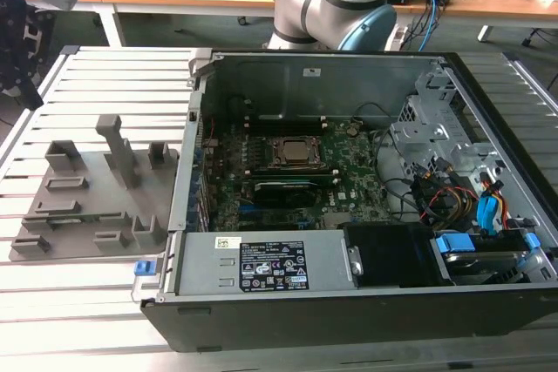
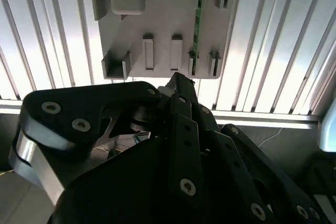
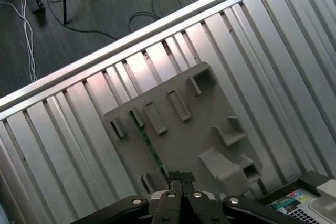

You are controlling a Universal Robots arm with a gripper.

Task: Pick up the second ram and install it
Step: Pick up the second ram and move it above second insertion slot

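My fingers (image 3: 177, 181) are pinched together, with nothing between them. They hang over the near edge of the grey holder (image 3: 210, 124) and touch nothing.

The ram (image 3: 149, 148) is a thin green stick standing on edge in the holder's slots. In the first wrist view its near end sits just beside my fingertips, a bit off to one side, and it runs straight away from them across the plate. The second wrist view shows the same: a green strip seated between two pairs of slot blocks, lined up roughly with my fingers but clear of them. It is not picked up.

The rest of the holder is grey blocks and bare slots, plus one taller post.

The holder lies flat on the slatted aluminium desk (image 3: 273, 40). In the exterior view it is on the exterior view's left, just beside the open case (image 1: 349, 311). The case lies on its side with the board (image 1: 349, 163) facing up and the socket (image 1: 290, 152) near the middle. I can't tell from here which ram slots on the board are filled.
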